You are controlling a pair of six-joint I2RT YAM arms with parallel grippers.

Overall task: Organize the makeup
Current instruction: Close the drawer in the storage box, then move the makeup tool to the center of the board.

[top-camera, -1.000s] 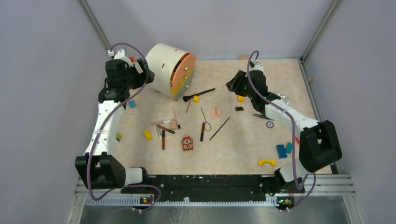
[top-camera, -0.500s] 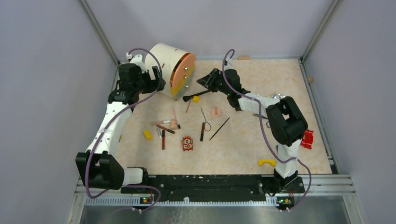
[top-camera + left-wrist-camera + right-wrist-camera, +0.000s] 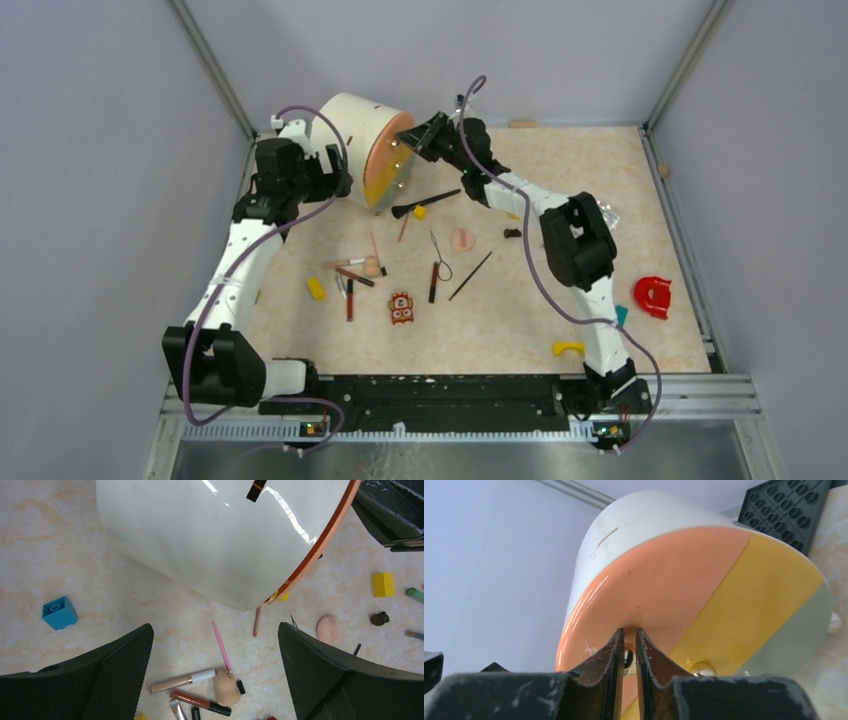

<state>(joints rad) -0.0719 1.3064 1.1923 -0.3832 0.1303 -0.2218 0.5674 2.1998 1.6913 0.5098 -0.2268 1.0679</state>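
Table (image 3: pixel 650 200) is carrying everything. Largest item, a white drum-shaped organiser (image 3: pixel 345 135), is lying on its side at the far left corner. Its flat face is showing orange, yellow and grey-green sectors, and the inside is not showing in any view. Right gripper (image 3: pixel 628 636) is reaching in to that face, jaws pressed almost together close to the small metal knob (image 3: pixel 628 656) on the orange sector. A second knob (image 3: pixel 703 669) is sitting on the yellow sector. Left gripper (image 3: pixel 215 630) is hovering just beside the drum's white wall, fingers spread wide and holding nothing. Makeup is lying loose on the table in front of the drum: black brush (image 3: pixel 428 201) near the face, peach puff (image 3: pixel 462 239), wire-loop tool (image 3: pixel 438 255), black stick (image 3: pixel 470 276), pink stick (image 3: pixel 221 645), and a cluster of sticks (image 3: pixel 352 275) nearer the arm bases
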